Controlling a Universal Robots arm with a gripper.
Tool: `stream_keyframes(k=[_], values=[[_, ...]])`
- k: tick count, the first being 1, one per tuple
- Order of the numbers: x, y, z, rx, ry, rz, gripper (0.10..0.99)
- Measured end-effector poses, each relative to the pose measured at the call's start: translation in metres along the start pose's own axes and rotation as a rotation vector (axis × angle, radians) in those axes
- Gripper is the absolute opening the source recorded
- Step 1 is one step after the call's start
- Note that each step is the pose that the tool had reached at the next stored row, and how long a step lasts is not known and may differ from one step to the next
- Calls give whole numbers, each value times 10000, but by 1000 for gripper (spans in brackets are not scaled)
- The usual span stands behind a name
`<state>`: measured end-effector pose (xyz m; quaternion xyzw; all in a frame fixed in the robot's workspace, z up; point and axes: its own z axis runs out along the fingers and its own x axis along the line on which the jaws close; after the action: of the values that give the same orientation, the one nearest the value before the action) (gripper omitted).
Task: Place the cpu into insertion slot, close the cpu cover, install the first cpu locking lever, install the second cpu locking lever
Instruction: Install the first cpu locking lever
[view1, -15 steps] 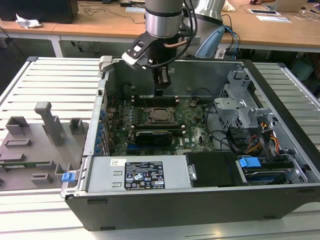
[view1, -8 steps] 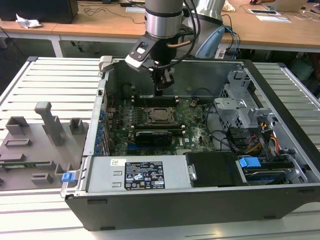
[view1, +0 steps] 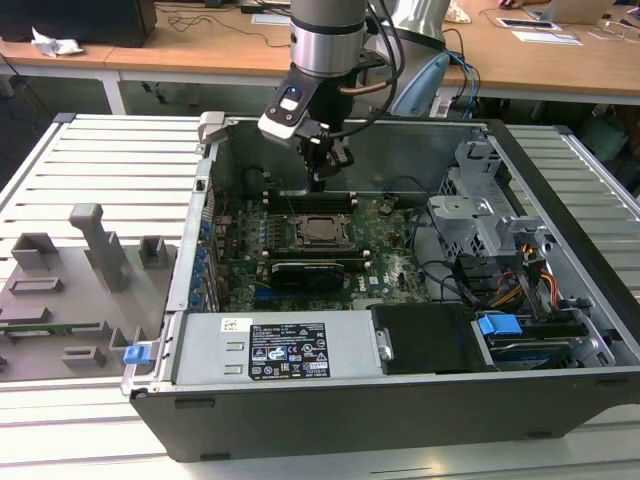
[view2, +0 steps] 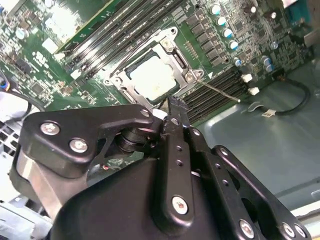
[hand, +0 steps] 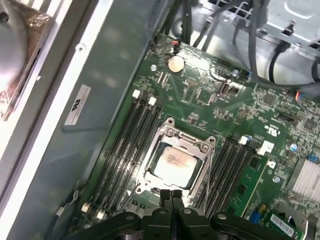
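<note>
The fingers (hand: 166, 199) are pressed together tip against tip, and nothing is held between them. In the exterior view they are pointed straight down inside the open computer case (view1: 400, 415), which is set on a slatted table (view1: 110, 170). In both wrist views the tips are found just beside one edge of the insertion slot (hand: 150, 172). Whether that edge is touched cannot be told.

The cpu (hand: 172, 162) is already laid flat in the slot on the green circuit board (hand: 210, 95). Its silver-grey top is framed by the window of the cpu cover (hand: 186, 141), which appears to be folded down around it. In the second wrist view a thin locking lever (view2: 220, 91) is angled away from the socket, out over the memory slots (view2: 212, 102), and is judged not yet latched. The state of the other lever cannot be made out.

The chip is judged light, stiff and fragile on its underside, so it is best taken by opposite edges, never by its faces. The cover is judged a thin, rigid hinged plate, better pressed on its metal frame than through the window. The lever is judged a springy, smooth wire that may slip off closed tips, so it is best caught near its bent free end.
</note>
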<state>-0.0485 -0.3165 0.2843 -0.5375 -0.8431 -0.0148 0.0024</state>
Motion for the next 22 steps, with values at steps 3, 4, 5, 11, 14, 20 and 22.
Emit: stream_keyframes(k=[3, 4, 5, 11, 14, 20, 22], values=[[0, 0, 0, 8, 8, -383, 106], [0, 0, 0, 12, 14, -586, 106], [0, 0, 0, 15, 18, -783, 106], [0, 0, 0, 31, 34, -1537, 106], [0, 0, 0, 39, 44, -1955, 106], [0, 0, 0, 55, 63, -2783, 106], [0, 0, 0, 63, 71, -3151, 106]])
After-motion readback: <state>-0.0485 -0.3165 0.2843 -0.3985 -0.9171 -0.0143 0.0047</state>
